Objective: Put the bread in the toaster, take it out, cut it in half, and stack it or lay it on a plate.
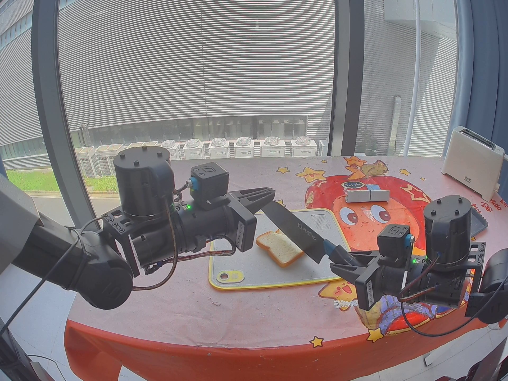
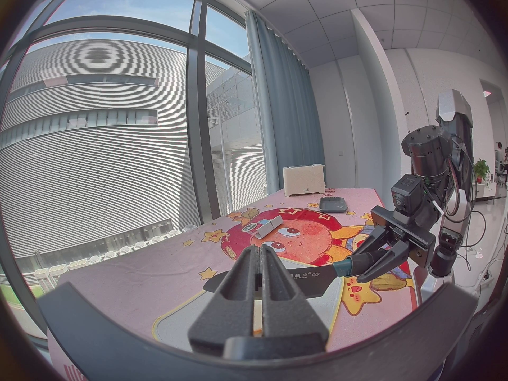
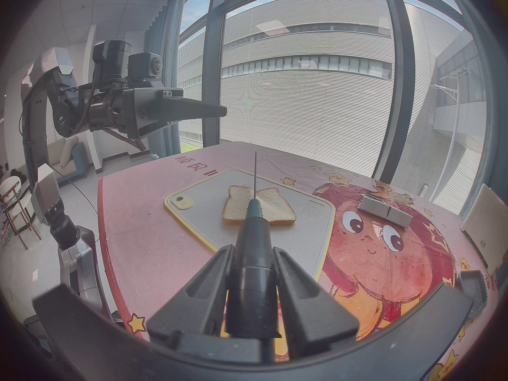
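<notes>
Bread (image 1: 280, 247): one slice, laid flat on the cutting board (image 1: 248, 273), near its middle. Knife (image 1: 295, 232): handle clamped in the right hand (image 1: 338, 263), blade held slanting over the slice; contact cannot be told. Left hand (image 1: 269, 192): fingers pressed together, nothing held, raised over the board's far edge. Toaster (image 1: 472, 161) and dark plate (image 2: 333, 203): set on the bench (image 1: 211, 313), well right of the board.

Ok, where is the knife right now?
In the head view, centre-right: the right end effector holds the knife by its handle, blade angled over the bread slice on the cutting board.
</notes>
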Available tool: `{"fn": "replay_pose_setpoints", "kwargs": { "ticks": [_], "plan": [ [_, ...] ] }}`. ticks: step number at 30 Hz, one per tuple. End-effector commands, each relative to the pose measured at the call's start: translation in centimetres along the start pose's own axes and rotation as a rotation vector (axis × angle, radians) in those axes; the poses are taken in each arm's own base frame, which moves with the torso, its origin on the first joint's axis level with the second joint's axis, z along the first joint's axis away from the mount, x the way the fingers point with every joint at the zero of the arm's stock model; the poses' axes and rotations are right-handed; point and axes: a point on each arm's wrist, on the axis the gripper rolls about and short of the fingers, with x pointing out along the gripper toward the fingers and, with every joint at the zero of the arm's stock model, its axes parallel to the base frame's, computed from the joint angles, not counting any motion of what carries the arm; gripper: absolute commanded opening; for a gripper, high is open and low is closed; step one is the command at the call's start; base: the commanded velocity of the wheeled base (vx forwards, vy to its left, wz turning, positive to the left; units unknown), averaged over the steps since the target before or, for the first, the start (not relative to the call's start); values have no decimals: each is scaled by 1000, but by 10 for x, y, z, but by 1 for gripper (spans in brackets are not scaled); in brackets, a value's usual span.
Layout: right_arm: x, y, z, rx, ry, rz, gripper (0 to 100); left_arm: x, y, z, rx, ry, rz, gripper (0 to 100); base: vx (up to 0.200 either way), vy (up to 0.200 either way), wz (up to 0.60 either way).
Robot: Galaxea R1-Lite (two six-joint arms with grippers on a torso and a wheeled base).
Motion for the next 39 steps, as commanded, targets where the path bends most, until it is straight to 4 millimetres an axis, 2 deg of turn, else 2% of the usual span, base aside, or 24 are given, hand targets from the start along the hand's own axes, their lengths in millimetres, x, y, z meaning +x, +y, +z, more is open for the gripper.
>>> {"fn": "replay_pose_setpoints", "kwargs": {
  "ticks": [1, 27, 30, 35, 39],
  "plan": [
    [0, 0, 1, 0, -5, 0, 0, 3, 0, -5, -2, 12, -2, 0, 0, 0, 0],
    [-1, 0, 0, 2, -6, 0, 0, 9, -4, -8, -9, 19, -17, 0, 0, 0, 0],
    [0, 0, 0, 2, -6, 0, 0, 13, -13, -10, -11, 24, -43, 0, 0, 0, 0],
    [-1, 0, 1, 1, -9, 1, 0, 25, -12, -18, -13, 40, -47, 0, 0, 0, 0],
    [-1, 0, 1, 2, -8, -2, 0, 39, -8, -14, -6, 10, -43, 0, 0, 0, 0]
  ]
}}
